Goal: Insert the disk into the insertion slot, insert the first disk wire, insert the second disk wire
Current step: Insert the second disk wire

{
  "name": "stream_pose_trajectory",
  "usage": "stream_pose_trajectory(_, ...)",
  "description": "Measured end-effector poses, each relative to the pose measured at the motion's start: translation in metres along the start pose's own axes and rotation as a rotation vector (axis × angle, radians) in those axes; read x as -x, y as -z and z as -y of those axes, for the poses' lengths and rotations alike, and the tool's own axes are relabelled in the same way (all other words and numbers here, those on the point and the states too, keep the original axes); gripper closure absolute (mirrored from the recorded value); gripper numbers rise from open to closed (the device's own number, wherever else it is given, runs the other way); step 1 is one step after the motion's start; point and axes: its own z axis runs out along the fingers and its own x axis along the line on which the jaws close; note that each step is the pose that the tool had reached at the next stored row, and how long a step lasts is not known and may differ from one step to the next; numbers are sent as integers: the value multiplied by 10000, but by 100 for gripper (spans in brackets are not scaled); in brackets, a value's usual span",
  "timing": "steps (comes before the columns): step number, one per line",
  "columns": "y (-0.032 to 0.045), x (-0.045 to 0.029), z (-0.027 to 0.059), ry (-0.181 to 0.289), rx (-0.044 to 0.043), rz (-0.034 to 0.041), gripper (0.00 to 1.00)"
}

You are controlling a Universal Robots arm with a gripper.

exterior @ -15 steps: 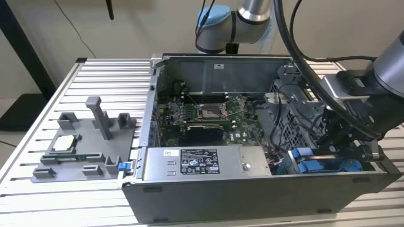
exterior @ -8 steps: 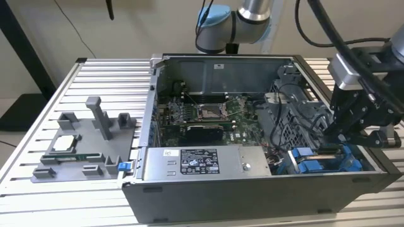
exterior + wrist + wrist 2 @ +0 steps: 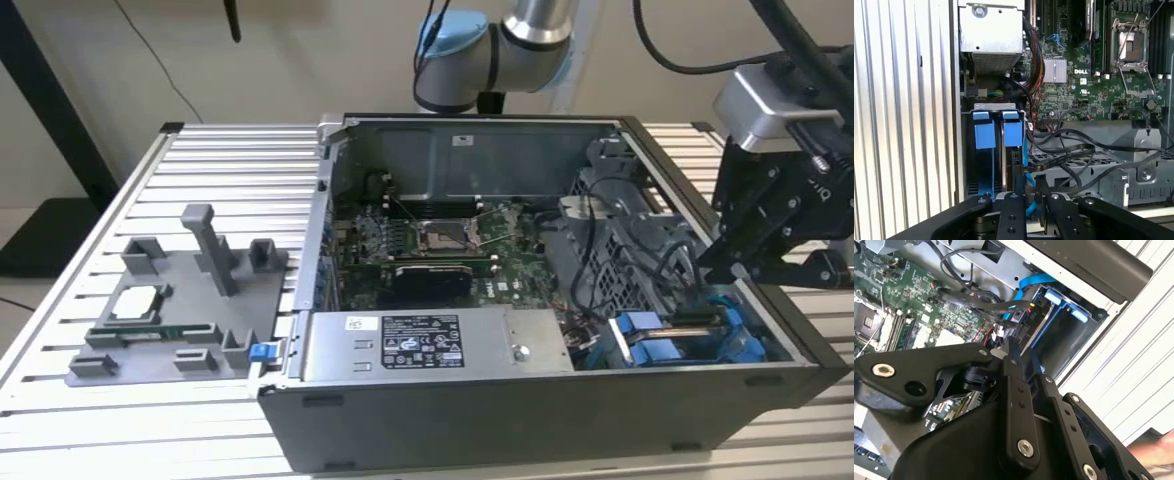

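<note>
Hanging above a wire connector (image 3: 1015, 316), jaws open.

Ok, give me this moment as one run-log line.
claw: at the insertion slot | nearest: black wire connector | blue fittings: in slot

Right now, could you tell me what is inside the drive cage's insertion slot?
The insertion slot holds blue carrier fittings, with a blue cable and black wires running beside it. The hand hangs at the wires. Whether the disk sits fully inside is hidden by the carrier.
</note>
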Motion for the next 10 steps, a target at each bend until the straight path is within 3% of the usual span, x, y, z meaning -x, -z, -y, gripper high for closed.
stream_pose_trajectory(10, 3, 1, 0, 1, 0, -1, 0)
